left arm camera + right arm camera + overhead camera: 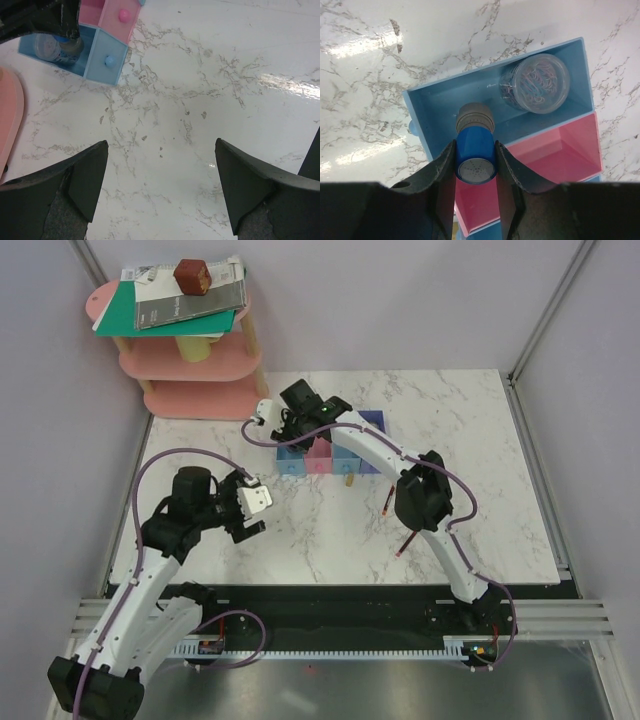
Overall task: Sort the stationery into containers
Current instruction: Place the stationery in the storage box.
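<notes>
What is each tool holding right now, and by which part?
Right tool grips the small blue cylinder across its blue body. Left tool holds nothing.

From above, the right claw (290, 435) covers most of the light blue bin (291, 466) beneath it, so that bin's contents cannot be seen there. A tan speck (347, 480) on the table (480, 490), a little back from that claw, is too small to name. In the right wrist view the fingers (442, 175) hide the sides of the blue cylinder (475, 145), and the pink bin (560, 150) runs under them. Far ahead of the left claw (161, 145), the round clear piece (46, 47) is half hidden by the other claw. The left claw's own fingers run off the bottom edge.
</notes>
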Action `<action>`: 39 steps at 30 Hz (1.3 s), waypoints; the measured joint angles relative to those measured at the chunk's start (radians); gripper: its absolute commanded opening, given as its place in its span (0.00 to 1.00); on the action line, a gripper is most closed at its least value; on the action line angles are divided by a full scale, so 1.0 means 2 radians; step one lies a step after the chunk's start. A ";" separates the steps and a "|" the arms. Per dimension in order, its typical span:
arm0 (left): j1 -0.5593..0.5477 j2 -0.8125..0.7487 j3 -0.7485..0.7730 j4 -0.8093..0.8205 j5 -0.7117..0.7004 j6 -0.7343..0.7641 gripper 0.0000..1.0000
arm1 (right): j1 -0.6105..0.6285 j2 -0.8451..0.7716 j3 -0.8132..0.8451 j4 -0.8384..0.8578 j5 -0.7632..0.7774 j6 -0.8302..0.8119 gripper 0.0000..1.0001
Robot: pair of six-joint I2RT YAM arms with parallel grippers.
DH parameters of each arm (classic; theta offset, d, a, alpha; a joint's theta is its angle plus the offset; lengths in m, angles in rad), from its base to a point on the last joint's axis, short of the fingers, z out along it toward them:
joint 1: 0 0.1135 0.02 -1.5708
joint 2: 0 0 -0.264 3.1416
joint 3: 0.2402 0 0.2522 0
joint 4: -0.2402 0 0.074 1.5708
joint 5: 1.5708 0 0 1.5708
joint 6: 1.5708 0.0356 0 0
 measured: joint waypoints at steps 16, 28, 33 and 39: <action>0.000 -0.013 -0.001 0.002 0.018 -0.019 0.94 | -0.002 0.043 0.002 0.025 0.011 -0.004 0.48; 0.000 -0.006 -0.001 0.002 0.031 -0.025 0.94 | -0.002 0.043 0.002 0.043 0.034 -0.013 0.70; 0.000 0.005 -0.001 0.007 0.031 -0.027 0.94 | -0.006 0.031 0.000 0.043 0.055 -0.012 0.80; -0.003 0.068 0.009 0.041 0.028 -0.062 0.89 | -0.034 -0.080 -0.070 0.055 0.077 0.002 0.84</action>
